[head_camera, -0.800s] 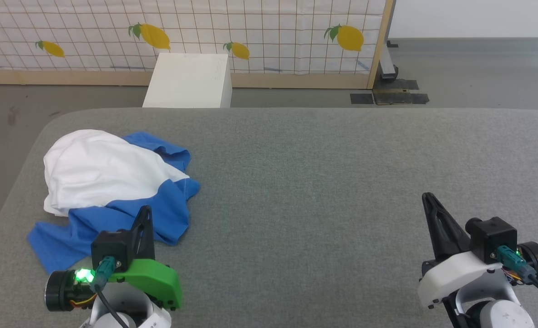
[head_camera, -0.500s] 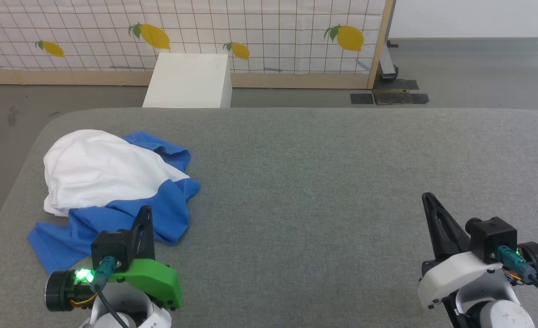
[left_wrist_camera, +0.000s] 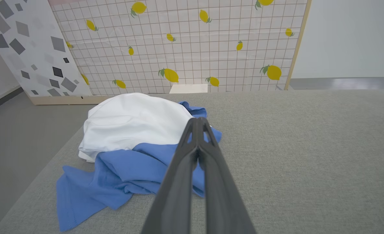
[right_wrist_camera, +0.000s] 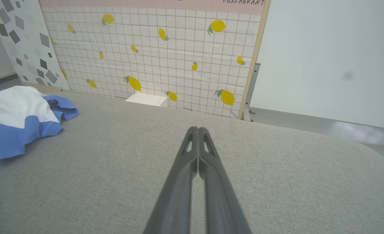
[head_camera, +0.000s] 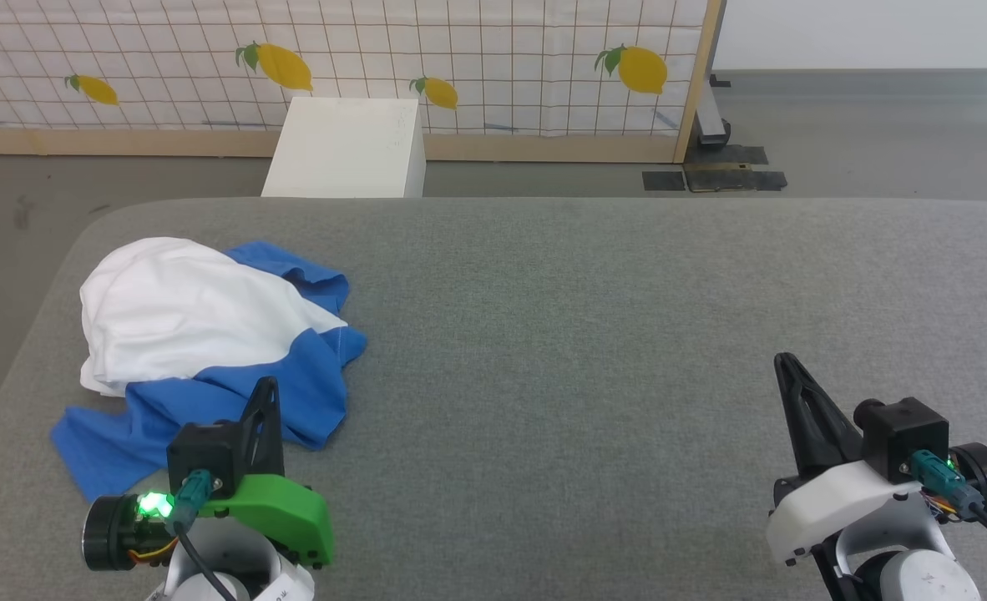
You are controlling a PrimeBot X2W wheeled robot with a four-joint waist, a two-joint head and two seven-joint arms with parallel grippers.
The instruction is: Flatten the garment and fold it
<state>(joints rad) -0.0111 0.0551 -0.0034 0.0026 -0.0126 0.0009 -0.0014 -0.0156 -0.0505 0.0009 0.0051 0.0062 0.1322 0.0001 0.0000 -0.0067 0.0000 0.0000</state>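
Nearest, the left gripper (head_camera: 269,386) and the right gripper (head_camera: 784,361) hover low over the grey table (head_camera: 594,317), each with fingers pressed together, holding nothing. Just beyond the left gripper, at the table's left end, the garment (head_camera: 201,325) lies crumpled, white heaped over blue. It looks light and limp. The loose blue edge nearest seems the best hold. Behind stands a white box (head_camera: 347,146).

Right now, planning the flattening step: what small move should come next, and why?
Probably open the left gripper and ease it toward the crumpled T-shirt: both grippers are shut and hold nothing, the shirt lies bunched just ahead of the left one, and the right gripper sits far across the grey padded surface.
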